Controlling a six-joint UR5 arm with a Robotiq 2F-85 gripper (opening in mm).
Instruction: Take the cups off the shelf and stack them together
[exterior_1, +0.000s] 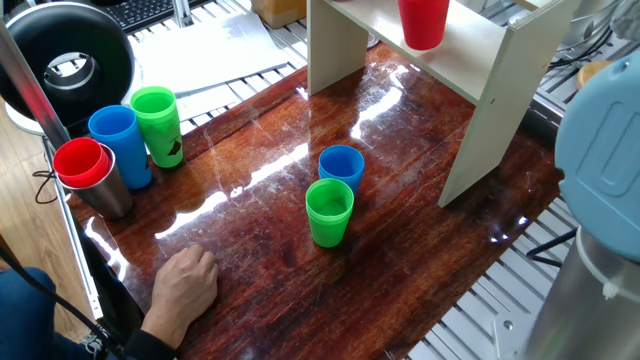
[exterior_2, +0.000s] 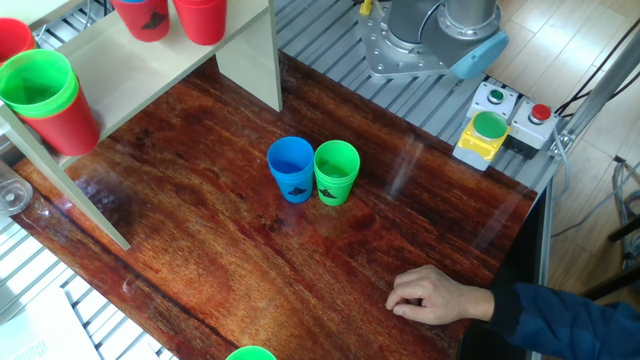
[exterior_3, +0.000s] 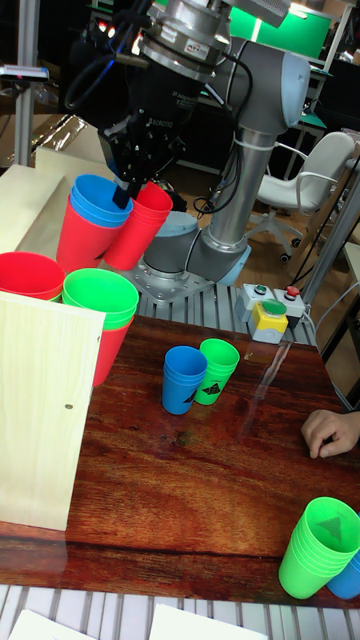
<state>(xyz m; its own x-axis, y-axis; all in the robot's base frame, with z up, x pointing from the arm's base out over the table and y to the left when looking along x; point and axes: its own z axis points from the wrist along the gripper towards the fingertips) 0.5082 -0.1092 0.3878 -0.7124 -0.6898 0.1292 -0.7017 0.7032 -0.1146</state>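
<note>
Gripper (exterior_3: 135, 190) is clamped on the rim of a red cup (exterior_3: 137, 227), one finger inside the mouth and one outside, so the cup hangs tilted, mouth up toward the tool and base slanting down. This held cup is above the shelf (exterior_1: 500, 80) top, close beside a red-and-blue stack (exterior_3: 88, 222) also held in the gripper; a further stack topped green (exterior_3: 100, 300) sits nearer the shelf's front edge. Target for stacking, by my reading: the blue cup (exterior_1: 341, 168) and green cup (exterior_1: 329, 211), upright and touching each other near the middle of the table (exterior_1: 250, 200), below and well apart from the gripper. The move therefore needs travel out past the shelf edge, then descent with the cup's axis brought upright.
</note>
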